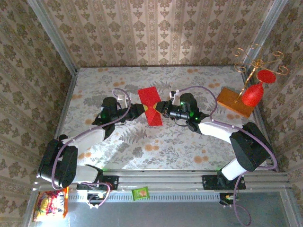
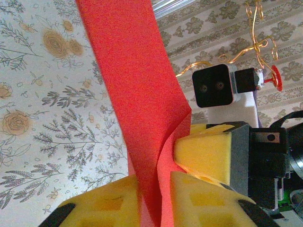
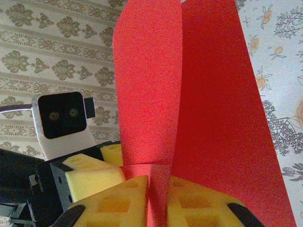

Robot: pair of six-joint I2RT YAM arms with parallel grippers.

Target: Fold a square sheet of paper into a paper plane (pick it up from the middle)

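square sheet of paper [image 1: 149, 106] is mid-table [image 1: 142, 146], between the two grippers, not flat: plain bright red, folded over on itself. Top camera: a rectangular flap angled up-left, plus a darker pointed wedge below it. left gripper [image 1: 140, 110] comes in from the left, right gripper [image 1: 164, 110] from the right, tips nearly meeting at the paper. Left wrist view: paper [image 2: 137, 94] is a long red band rising out of the left gripper [image 2: 152, 208], yellow foam pads [image 2: 102, 208] slightly open on both sides of it, buckled where the right arm's pad [image 2: 203, 151] presses in. Right wrist view: two red panels [image 3: 199, 94] standing in a V, meeting at a vertical crease, bottom part between the right gripper's slightly open fingers. So both grippers are slightly open around the paper. Can't tell whether the sheet touches the table. Wooden board [image 1: 234, 101] and red goblet ornament [image 1: 252, 94] well apart, far right
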